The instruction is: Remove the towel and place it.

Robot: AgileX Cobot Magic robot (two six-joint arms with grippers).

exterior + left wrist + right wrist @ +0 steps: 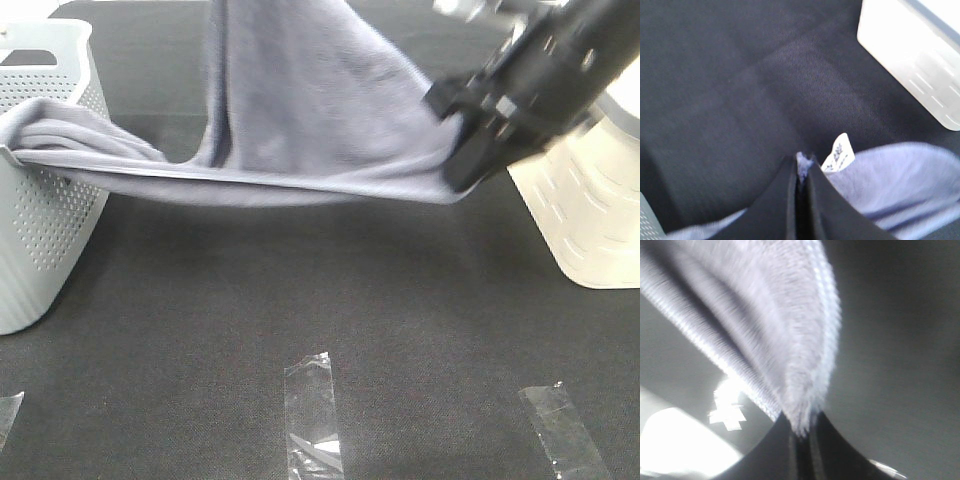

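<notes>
Exterior high view, left to right: one end of the towel lies bunched over the rim of the grey basket; the rest hangs stretched above the tabletop; my left jaws, out of this frame, are together on the hem beside the label; my right jaws are clamped on the far corner, near the cream basket. Judgement: raise both ends evenly and draw clear of the grey basket; a snag on its rim could tip it.
</notes>
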